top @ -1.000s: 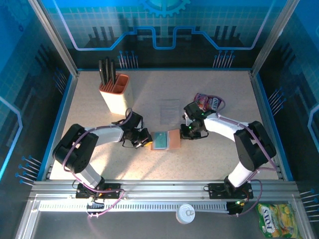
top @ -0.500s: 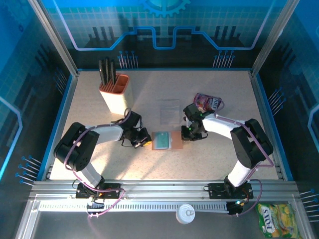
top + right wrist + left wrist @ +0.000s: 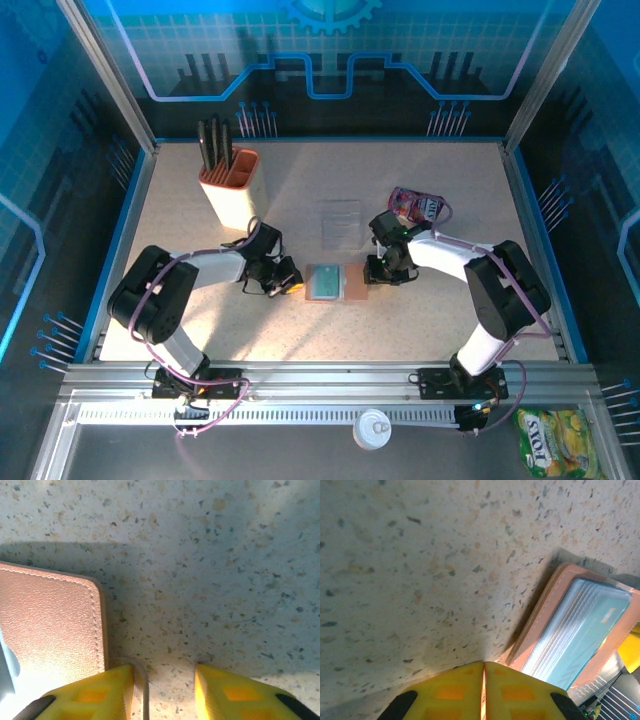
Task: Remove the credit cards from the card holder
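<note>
The card holder [image 3: 334,283] lies open mid-table, with teal credit cards [image 3: 322,283] tucked in its left half. At its 9 o'clock the left gripper [image 3: 291,284] has its 2 fingers pressed together on nothing, just beside the leather. At its 3 o'clock the right gripper [image 3: 164,689] stands spread, 1 finger against a thin edge, possibly the flap. Nothing pins the holder, so tugging a card could drag it along. The jaws could also nip leather instead of a card.
</note>
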